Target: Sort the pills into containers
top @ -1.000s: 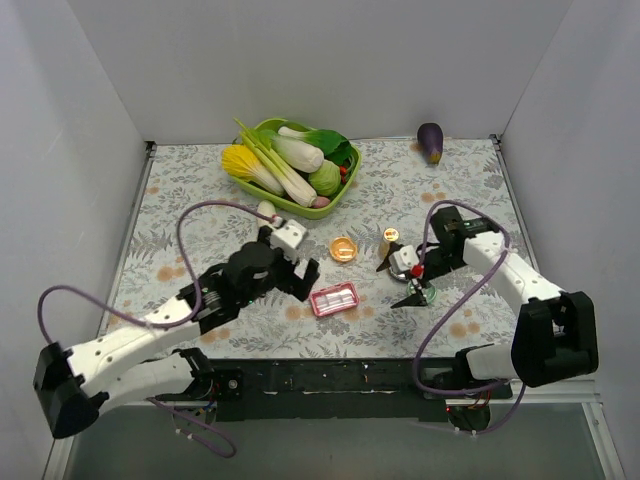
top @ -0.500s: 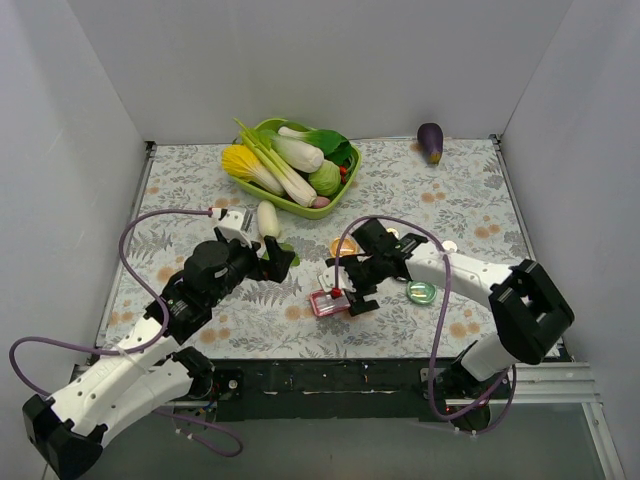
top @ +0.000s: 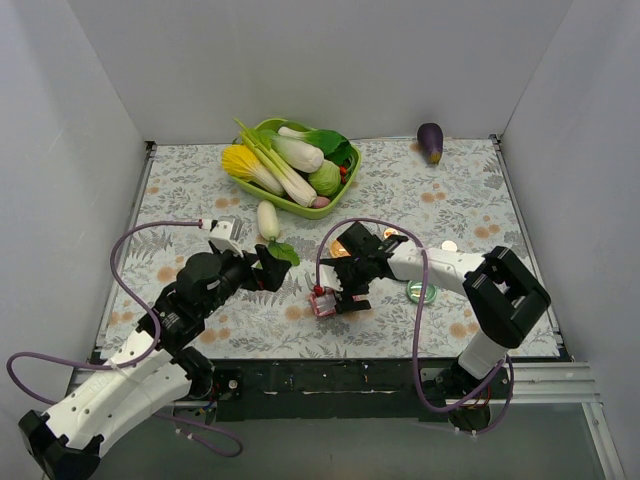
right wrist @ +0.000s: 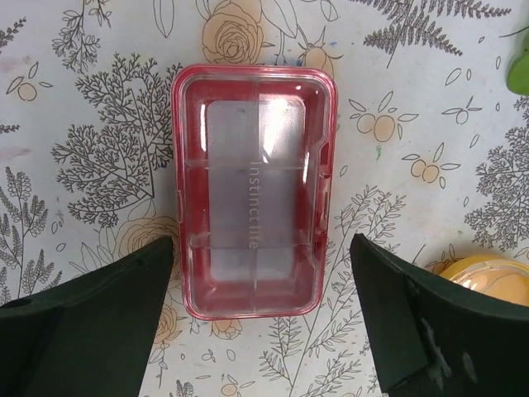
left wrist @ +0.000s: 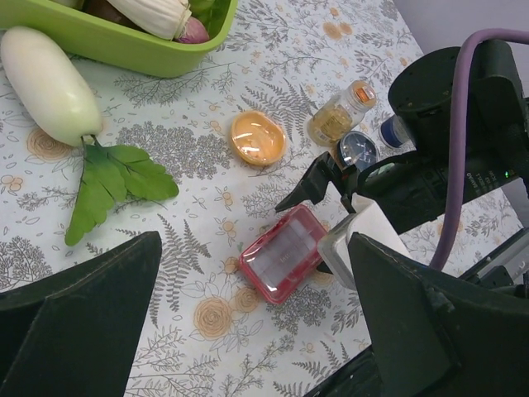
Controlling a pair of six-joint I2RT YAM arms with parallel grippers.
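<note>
Looking for the pills first: none can be made out in any view. The pink-red container (right wrist: 254,188), a flat box w/ a clear lid, lies closed on the table (top: 450,190), close to the near edge and approx. in the centre. Its lid is glossy and partly milky, so I cannot tell what is inside the compartments. In the top view only the left part of this box shows; the rest is hidden under the right gripper (right wrist: 260,241).

In the right wrist view an orange lid (right wrist: 488,277) is cut off at the right edge. In the left wrist view the dark bottle (left wrist: 395,131) is half hidden behind the right arm, just right of the amber bottle (left wrist: 340,114). The green bowl (left wrist: 124,45) is cut off at the top, w/ a white radish (left wrist: 50,95) just beside it on the near side.

Right gripper: jaws wide open, holding nothing. It hangs over the container w/ one finger along each long side. A strip of table shows btw. each finger and the box, so they are apart. If the fingertips touch the table, I cannot tell.

Left gripper (left wrist: 254,241): also wide open and empty. It is left of the container, pointed toward it, well apart from it.
</note>
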